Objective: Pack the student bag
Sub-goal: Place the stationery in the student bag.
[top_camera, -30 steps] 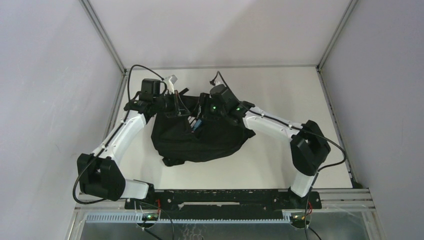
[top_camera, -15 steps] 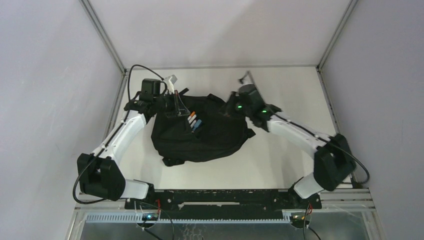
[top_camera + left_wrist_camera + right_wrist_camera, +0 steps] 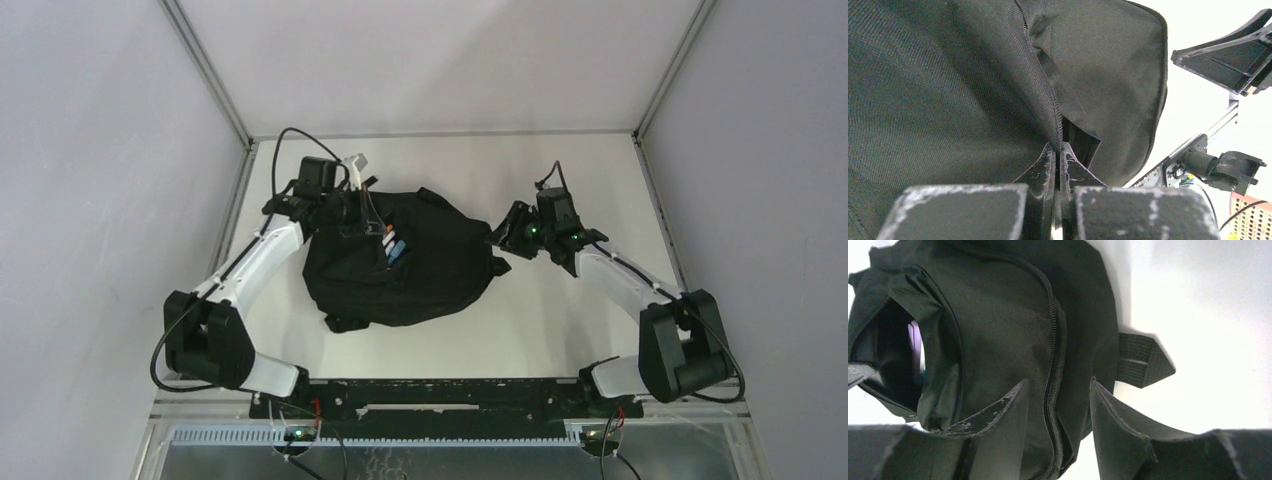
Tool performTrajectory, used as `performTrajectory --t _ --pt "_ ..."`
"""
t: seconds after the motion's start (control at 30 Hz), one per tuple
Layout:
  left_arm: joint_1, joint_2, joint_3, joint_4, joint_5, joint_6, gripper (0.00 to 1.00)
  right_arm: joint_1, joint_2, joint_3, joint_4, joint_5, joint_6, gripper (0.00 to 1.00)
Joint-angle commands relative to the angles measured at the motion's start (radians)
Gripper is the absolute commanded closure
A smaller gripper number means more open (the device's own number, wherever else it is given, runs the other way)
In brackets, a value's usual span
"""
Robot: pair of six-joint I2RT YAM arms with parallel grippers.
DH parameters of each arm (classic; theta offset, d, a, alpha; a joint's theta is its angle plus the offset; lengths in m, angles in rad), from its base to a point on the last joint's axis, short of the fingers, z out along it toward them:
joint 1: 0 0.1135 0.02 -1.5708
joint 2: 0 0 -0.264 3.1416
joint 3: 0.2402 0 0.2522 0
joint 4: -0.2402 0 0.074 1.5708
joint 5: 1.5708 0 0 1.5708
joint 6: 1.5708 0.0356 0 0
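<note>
Two pincers attend the student bag [image 3: 400, 275], a black soft backpack slumped on the white worktop [image 3: 560, 320]. In the bag's far half, the left pincer [image 3: 358, 207] is clenched on a pinch of fabric right at the zip line [image 3: 1040, 75] and holds up one edge of the open mouth. Just off the bag's right side, the right pincer [image 3: 505, 232] hangs released, jaws apart with nothing between them. Its wrist view shows them framing a closed zip track [image 3: 1050, 340] on the bag's flank, with a webbing loop [image 3: 1143, 360] jutting from the bag beside it. Coloured pens [image 3: 392, 245], orange and blue at the tips, poke out of the mouth close to the left pincer. Packing looks well along, with closing the bag the likely step ahead. The risks lie in the soft cloth. The left pincer's bite is thin and sits on the zip seam, so any tug from the right side could pull it free and drop the mouth shut over the pens. The pens stand proud of the opening and could jam a zip drawn across them, or tip out onto the worktop. Should the right pincer close on a loose fold instead of a puller, the whole bag would slide rather than zip.
</note>
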Motion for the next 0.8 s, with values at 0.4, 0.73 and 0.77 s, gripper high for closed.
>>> performTrajectory --t 0.4,0.73,0.77 --pt "-0.139 0.194 0.304 -0.084 -0.081 0.023 1.00 0.003 0.161 -0.043 0.126 -0.120 0.000 0.73" --pt "-0.230 0.266 0.485 -0.324 -0.229 0.162 0.43 0.006 -0.110 -0.100 -0.116 0.176 -0.059 0.44" --pt "-0.227 0.248 0.495 -0.341 -0.254 0.172 0.40 0.012 -0.131 -0.086 -0.148 0.206 -0.071 0.34"
